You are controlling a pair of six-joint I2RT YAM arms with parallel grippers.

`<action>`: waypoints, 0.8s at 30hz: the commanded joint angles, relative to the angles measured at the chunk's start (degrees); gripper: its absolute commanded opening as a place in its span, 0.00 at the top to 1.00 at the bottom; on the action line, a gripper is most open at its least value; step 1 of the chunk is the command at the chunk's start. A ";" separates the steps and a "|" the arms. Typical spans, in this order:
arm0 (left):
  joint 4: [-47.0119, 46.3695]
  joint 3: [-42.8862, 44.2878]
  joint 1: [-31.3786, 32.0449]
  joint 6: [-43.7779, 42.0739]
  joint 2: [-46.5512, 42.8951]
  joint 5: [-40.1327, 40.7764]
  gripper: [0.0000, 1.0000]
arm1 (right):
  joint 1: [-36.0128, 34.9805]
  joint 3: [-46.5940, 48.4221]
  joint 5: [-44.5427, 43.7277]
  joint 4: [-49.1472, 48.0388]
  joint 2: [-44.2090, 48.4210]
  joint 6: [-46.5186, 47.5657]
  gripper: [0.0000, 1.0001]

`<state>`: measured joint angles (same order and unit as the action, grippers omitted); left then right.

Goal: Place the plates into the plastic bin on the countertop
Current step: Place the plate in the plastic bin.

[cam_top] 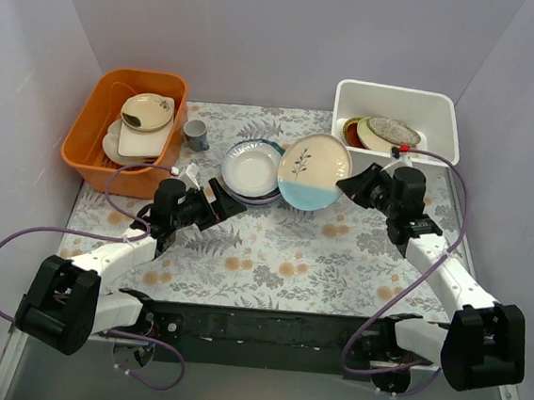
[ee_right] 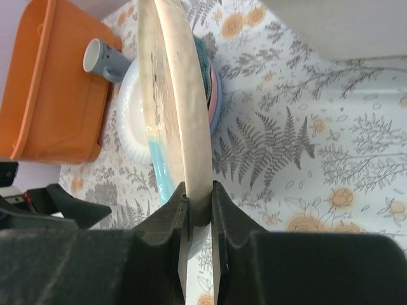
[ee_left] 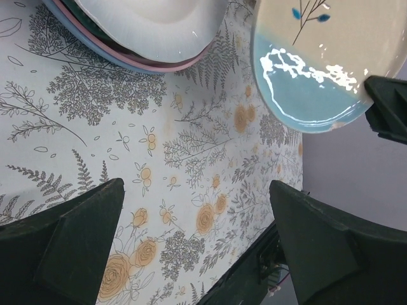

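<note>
Tool-wise, the right tool (ee_right: 198,190) is pinched shut on the rim of a cream-and-blue plate (cam_top: 308,171), holding it nearly on edge with only a thin strip of rim between the jaws. The left tool (cam_top: 225,196) stands wide open and empty just beside a stack of plates (cam_top: 253,170) on the worktop (cam_top: 272,248). The held plate hangs between that stack and the white bin (cam_top: 396,91), which sits in the far right corner with several plates inside (cam_top: 387,133) leaning against one another. The main risk is probably the shallow grip: a quick swing toward the bin could let the plate pivot or slide out and drop onto the stack or the worktop. Carried too low, its lower edge may strike the bin's near wall, and set down carelessly it could knock the leaning plates over. The open left tool is close enough to nudge the stack if it moves. Whether the plate's lower edge is fully clear of the worktop cannot be told for certain. The count of plates in the stack is unclear, the bin's floor is hidden, and the wrist view cuts off the plate's top. Farther left stand a grey cup (cam_top: 196,135) and an orange tub (cam_top: 89,136) of dishes.
</note>
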<state>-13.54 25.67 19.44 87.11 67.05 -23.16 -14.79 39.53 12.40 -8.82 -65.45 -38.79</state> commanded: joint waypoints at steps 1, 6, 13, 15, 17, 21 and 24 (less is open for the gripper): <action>-1.23 -0.45 -0.37 -0.01 -0.34 -0.66 0.02 | 2.92 8.63 5.70 -10.34 -0.46 -1.12 0.99; -1.40 -0.62 -0.37 -0.01 0.10 -0.92 0.02 | 5.91 11.61 8.78 -10.87 -2.75 -2.17 0.99; -1.14 -0.71 -0.37 -0.27 0.28 -1.10 0.02 | 9.25 16.72 10.62 -11.22 -6.00 -3.31 0.99; -1.05 -0.80 -0.37 -0.27 0.19 -1.19 0.02 | 10.13 17.77 10.80 -11.22 -7.32 -3.49 0.99; -1.05 -0.80 -0.37 -0.27 0.19 -1.28 0.02 | 11.00 19.27 10.89 -10.87 -8.63 -3.49 0.99; -0.79 -0.89 -0.37 -0.36 0.28 -1.63 0.02 | 12.76 20.59 11.41 -11.22 -10.04 -3.84 0.99; -0.61 -0.62 -0.37 -0.45 0.28 -1.54 0.02 | 14.26 21.73 12.29 -11.40 -11.63 -4.37 0.99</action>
<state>-14.13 25.54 19.44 87.26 67.42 -23.64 -2.28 55.22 21.34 -9.13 -77.10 -40.38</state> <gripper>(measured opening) 0.981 0.206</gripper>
